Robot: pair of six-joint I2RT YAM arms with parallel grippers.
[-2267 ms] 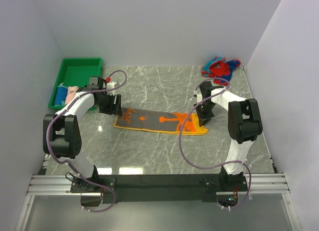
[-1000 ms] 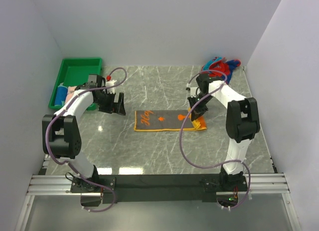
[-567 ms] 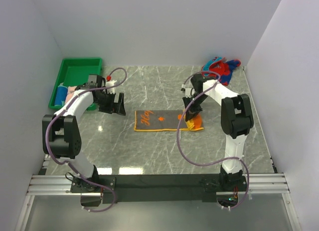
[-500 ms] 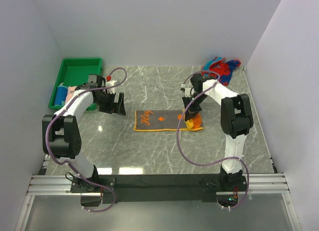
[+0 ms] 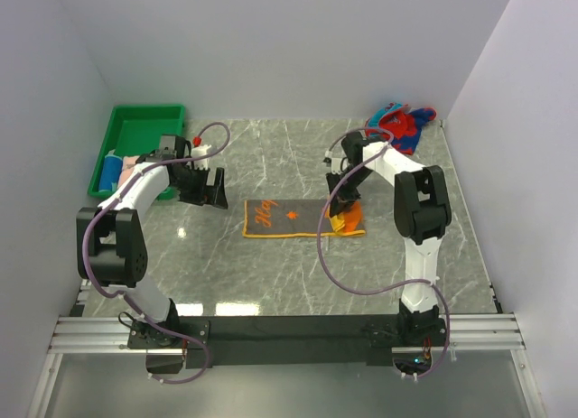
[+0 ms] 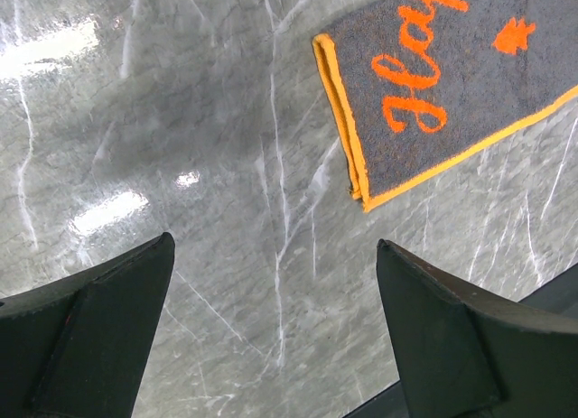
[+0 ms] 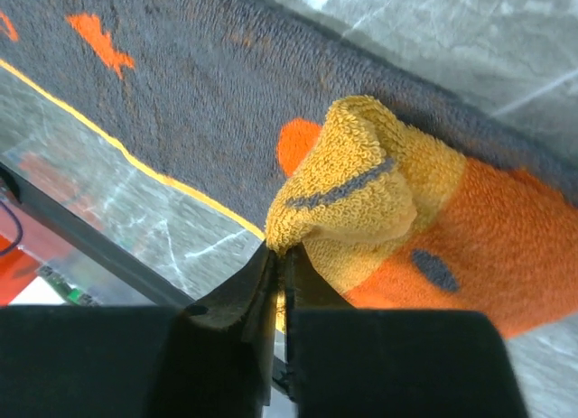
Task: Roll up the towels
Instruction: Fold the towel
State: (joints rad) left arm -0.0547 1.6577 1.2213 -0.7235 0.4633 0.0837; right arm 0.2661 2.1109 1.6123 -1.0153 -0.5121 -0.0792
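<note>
Centre right, our right gripper [image 7: 280,255] pinches the newly curled end of the grey-and-orange terry towel [image 5: 284,217]; we have the roll started, left gripper [image 6: 275,246] wide open at left.

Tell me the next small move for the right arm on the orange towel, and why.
Probably carry the pinched end a little way left over the flat part, to start the roll. The right gripper is shut on the folded-over right end of the orange towel; the rest lies flat. The left gripper hangs open, off the towel.
</note>
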